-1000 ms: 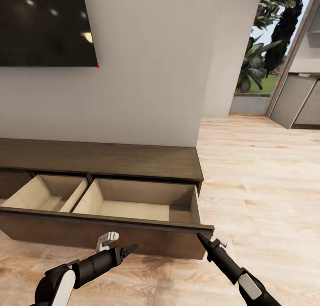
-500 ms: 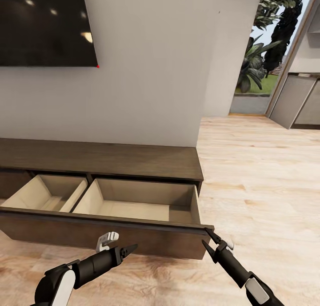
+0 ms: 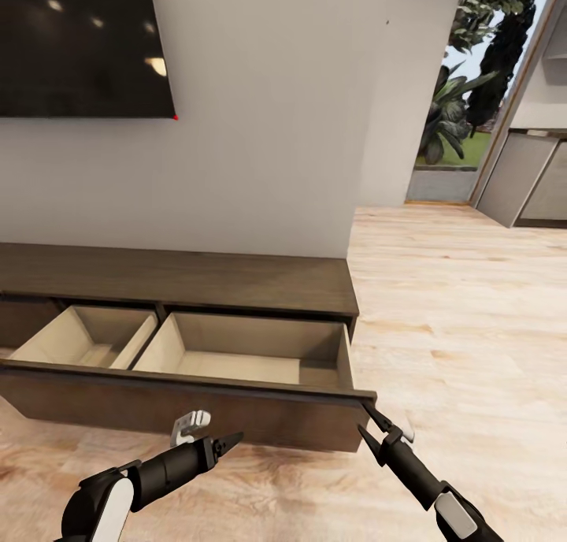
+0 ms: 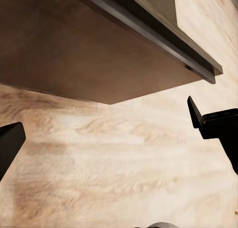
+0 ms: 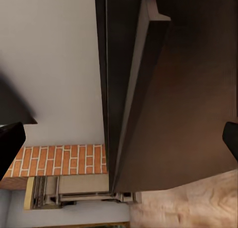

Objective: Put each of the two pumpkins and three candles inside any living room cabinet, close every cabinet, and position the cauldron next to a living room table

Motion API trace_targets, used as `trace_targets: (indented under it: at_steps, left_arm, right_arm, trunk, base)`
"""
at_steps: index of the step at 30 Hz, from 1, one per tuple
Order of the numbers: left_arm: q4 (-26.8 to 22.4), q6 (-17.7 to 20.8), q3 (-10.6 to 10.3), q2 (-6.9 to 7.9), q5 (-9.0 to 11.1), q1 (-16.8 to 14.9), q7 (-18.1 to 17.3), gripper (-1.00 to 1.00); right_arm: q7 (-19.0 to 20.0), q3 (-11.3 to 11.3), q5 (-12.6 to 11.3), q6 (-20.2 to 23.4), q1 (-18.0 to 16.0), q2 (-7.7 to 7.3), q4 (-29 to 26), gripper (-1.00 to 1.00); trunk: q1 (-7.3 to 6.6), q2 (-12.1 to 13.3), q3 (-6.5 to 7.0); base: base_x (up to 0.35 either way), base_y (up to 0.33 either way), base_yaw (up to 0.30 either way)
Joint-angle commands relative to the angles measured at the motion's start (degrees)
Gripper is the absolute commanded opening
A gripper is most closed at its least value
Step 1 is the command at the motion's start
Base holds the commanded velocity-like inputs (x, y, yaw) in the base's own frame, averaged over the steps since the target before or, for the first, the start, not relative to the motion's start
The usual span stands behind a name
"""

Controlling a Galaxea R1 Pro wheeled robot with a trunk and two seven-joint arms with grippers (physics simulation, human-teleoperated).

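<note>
1. Down low by your body, your left gripper (image 3: pixel 228 441) hangs over the floor (image 3: pixel 441 306), just in front of the drawer (image 3: pixel 236 404). Its fingers look spread apart in the left wrist view, holding nothing.
2. Your right gripper (image 3: pixel 368 417) is spread open around the drawer's right corner, likely to pull or push it.
3. Past them, the cabinet (image 3: pixel 181 278) has its drawer pulled out, and what shows of the inside is bare.
4. Far back are the wall (image 3: pixel 268 132) and TV (image 3: pixel 79 46).
</note>
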Motion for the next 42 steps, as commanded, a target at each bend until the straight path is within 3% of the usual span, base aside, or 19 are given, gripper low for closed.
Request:
trace_targets:
  at_steps: [1,21,27,42]
  left_arm:
    - [0.0,0.4,0.2,-0.06,-0.1,0.0,-0.3,1.0]
    - [0.0,0.2,0.1,-0.15,-0.3,-0.1,-0.3,1.0]
    - [-0.1,0.4,-1.9,-0.15,-0.4,-0.1,0.0,1.0]
    - [0.0,0.5,-3.3,-0.22,-0.7,-0.2,0.6,1.0]
  right_arm:
    - [0.1,-0.1,-0.3,0.5,0.0,0.0,0.0,1.0]
    - [0.1,-0.1,-0.3,0.5,0.0,0.0,0.0,1.0]
    - [0.1,0.0,-0.3,0.5,0.0,0.0,0.0,1.0]
    - [0.1,-0.1,-0.3,-0.1,0.0,0.08,0.0,1.0]
  trunk:
    - [-0.02,0.0,-0.05]
    - [-0.02,0.0,-0.05]
    - [-0.02,0.0,-0.05]
    - [-0.41,0.2,3.28]
  base:
    - [-0.105,0.0,0.0]
    - [-0.09,0.0,0.0]
    - [-0.005,0.0,0.0]
    - [0.0,0.0,0.0]
